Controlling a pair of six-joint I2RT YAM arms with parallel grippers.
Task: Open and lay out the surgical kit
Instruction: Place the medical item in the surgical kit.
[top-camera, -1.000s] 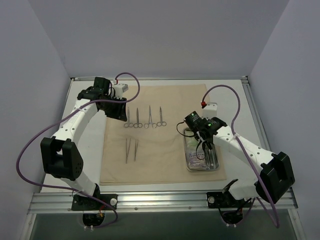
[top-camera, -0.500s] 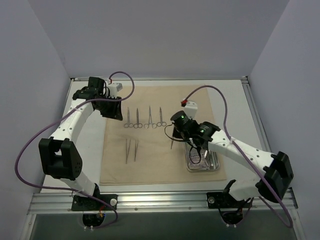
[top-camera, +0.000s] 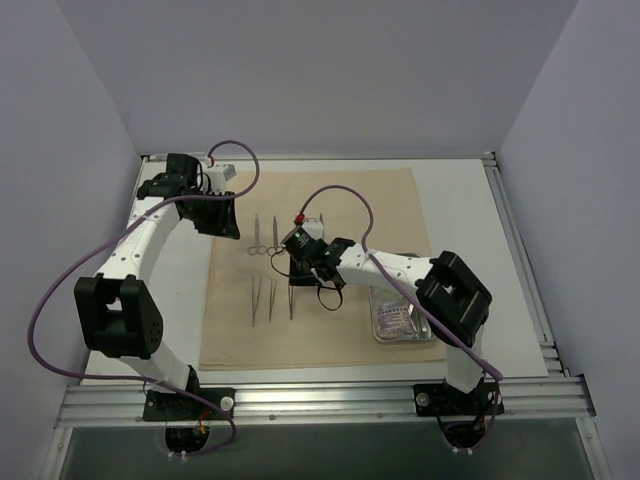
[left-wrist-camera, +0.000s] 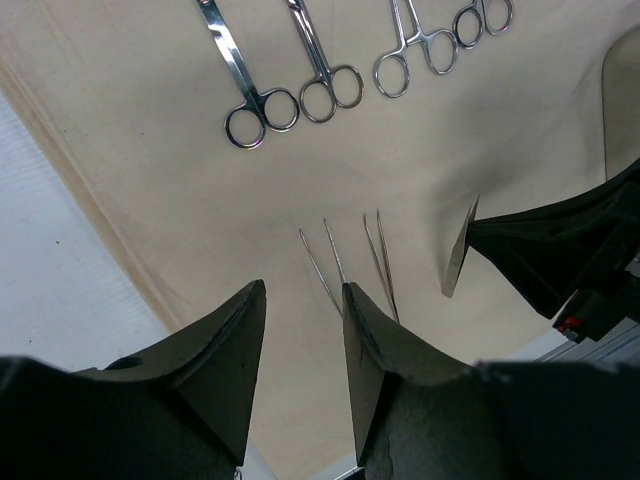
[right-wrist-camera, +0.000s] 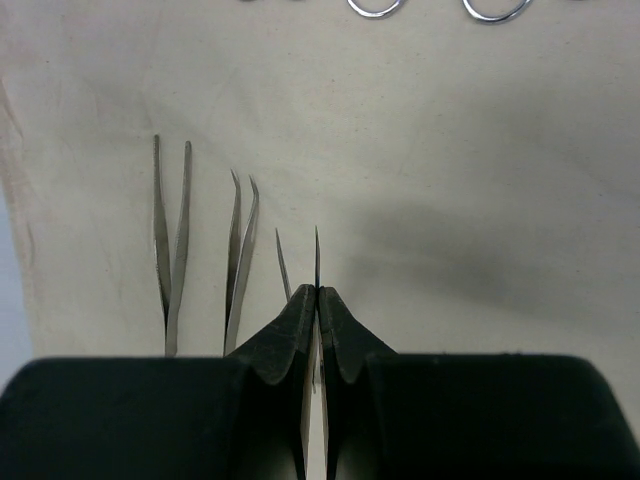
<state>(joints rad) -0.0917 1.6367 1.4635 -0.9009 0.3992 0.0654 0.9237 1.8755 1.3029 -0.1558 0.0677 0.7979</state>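
**Robotics lab bench, set up with surgical instruments**

A left arm (top-camera: 140, 245) and a right arm (top-camera: 395, 268), both white, are bolted to an aluminium rail (top-camera: 320, 400) along the near edge of a white table (top-camera: 470, 200). Plain pale walls (top-camera: 320, 80) close in the back and both sides. Purple cables (top-camera: 235, 143) loop off the arms. A beige cloth (top-camera: 345, 205) spread on the table carries steel ring-handled clamps (top-camera: 257, 235), tweezers (top-camera: 255, 300) and a steel tray (top-camera: 400, 339).
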